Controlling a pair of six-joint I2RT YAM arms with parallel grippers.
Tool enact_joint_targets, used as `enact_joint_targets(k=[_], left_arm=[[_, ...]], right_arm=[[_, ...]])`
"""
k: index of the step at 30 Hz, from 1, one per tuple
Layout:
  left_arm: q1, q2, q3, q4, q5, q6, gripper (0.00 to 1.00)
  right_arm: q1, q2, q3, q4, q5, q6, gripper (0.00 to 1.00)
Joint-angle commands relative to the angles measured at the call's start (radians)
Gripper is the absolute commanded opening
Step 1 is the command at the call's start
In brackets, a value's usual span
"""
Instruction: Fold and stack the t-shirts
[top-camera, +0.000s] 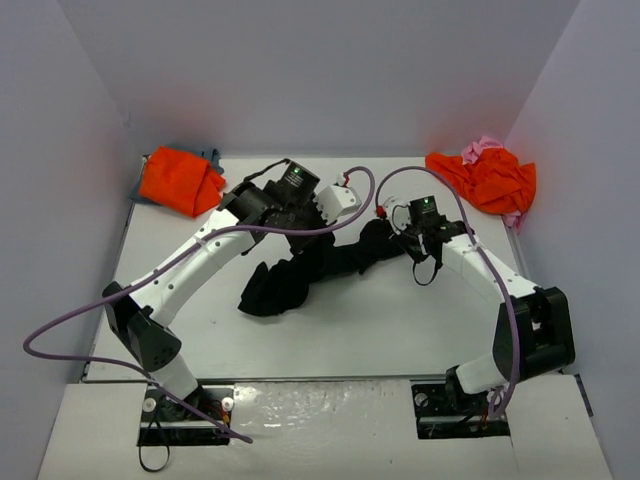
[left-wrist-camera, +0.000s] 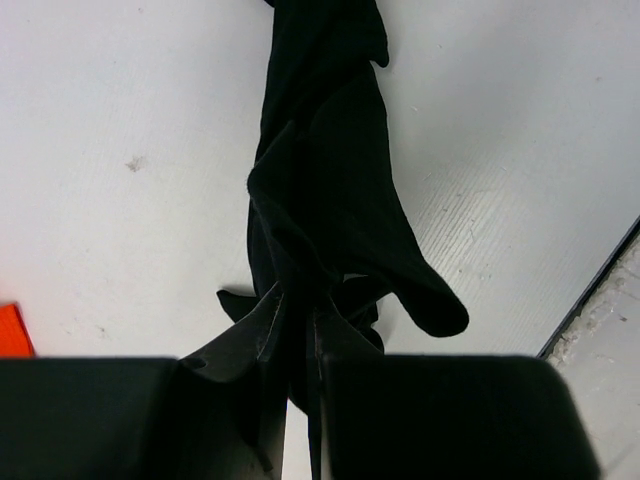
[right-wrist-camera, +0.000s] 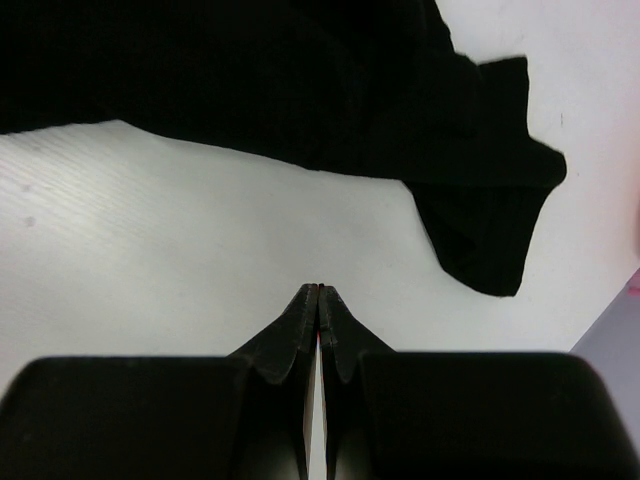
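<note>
Lying folded at the ten o'clock corner of the white table (top-camera: 330, 335), the left orange t-shirt (top-camera: 180, 180) topped a flat stack; the blue-grey t-shirt (top-camera: 212, 156) showed only as a thin edge beneath it, on its far side. Just toward three o'clock from that stack the left arm reached in over the middle of the table; the left gripper (left-wrist-camera: 300, 325) had its fingers drawn nearly together, pinching a fold of the black t-shirt (top-camera: 285, 280). In the left wrist view the cloth (left-wrist-camera: 330, 180) ran from the fingertips toward twelve o'clock as a narrow, twisted bunch, with one flap drooping toward four o'clock; how much of it hung clear of the table could not be told. From above, the black t-shirt spread across the table's centre; its bulk sat at seven o'clock from the left gripper, and a thinner stretch reached toward two o'clock, up to the right arm's wrist. The right gripper (right-wrist-camera: 319, 300) had its fingers pressed tight together with nothing between them; the black cloth (right-wrist-camera: 300, 80) lay beyond its tips toward twelve o'clock, apart from them, with bare table between. At the table's two o'clock corner sat the right orange t-shirt (top-camera: 490, 180), bunched up; the pink t-shirt (top-camera: 483, 148) peeped out behind and under it, touching it.
</note>
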Motion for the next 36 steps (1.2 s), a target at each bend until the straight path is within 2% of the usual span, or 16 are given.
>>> enact_joint_targets(k=[1,5,7,8,9,11,15,17,20,22,23,25,26,34,35,36], left_arm=[[0.034,0.004,0.009,0.035,0.03,0.006,0.0],[0.065,0.027,0.001,0.055,0.043,-0.007,0.0],[0.083,0.03,0.011,0.05,0.068,-0.005,0.0],[0.092,0.032,0.016,0.046,0.098,-0.003,0.0],[0.1,0.035,0.022,0.04,0.143,-0.001,0.0],[0.114,0.052,0.042,0.016,0.16,-0.012,0.0],[0.125,0.057,0.053,0.018,0.165,-0.023,0.04],[0.134,0.05,0.06,0.012,0.179,-0.024,0.31],[0.143,0.035,0.063,0.006,0.192,-0.015,0.34],[0.148,0.024,0.055,0.004,0.196,-0.009,0.53],[0.153,0.018,0.051,0.002,0.202,-0.005,0.52],[0.166,0.007,0.037,0.009,0.212,-0.009,0.04],[0.169,0.006,0.027,0.019,0.211,-0.016,0.0],[0.171,0.067,0.03,0.023,0.253,-0.015,0.0],[0.171,0.081,0.037,0.016,0.257,-0.016,0.03],[0.17,0.104,0.054,-0.004,0.261,-0.012,0.24]], right_arm=[[0.123,-0.114,-0.004,0.07,0.098,-0.007,0.11],[0.172,-0.118,-0.009,0.131,0.238,-0.063,0.39],[0.172,-0.13,0.015,0.127,0.228,-0.052,0.79],[0.173,-0.13,0.024,0.122,0.217,-0.048,0.9],[0.174,-0.125,0.024,0.117,0.2,-0.049,0.83],[0.175,-0.136,0.002,0.131,0.17,-0.057,0.45],[0.177,-0.163,-0.021,0.139,0.148,-0.029,0.53],[0.177,-0.193,-0.027,0.14,0.139,-0.028,0.48],[0.178,-0.212,-0.05,0.143,0.159,-0.042,0.43],[0.178,-0.216,-0.065,0.152,0.162,-0.046,0.44],[0.177,-0.218,-0.07,0.156,0.158,-0.044,0.44],[0.177,-0.221,-0.07,0.157,0.146,-0.038,0.44],[0.177,-0.217,-0.066,0.157,0.145,-0.035,0.44],[0.177,-0.196,-0.048,0.156,0.145,-0.026,0.47],[0.177,-0.194,-0.049,0.156,0.145,-0.024,0.48],[0.177,-0.192,-0.052,0.157,0.141,-0.025,0.48]])
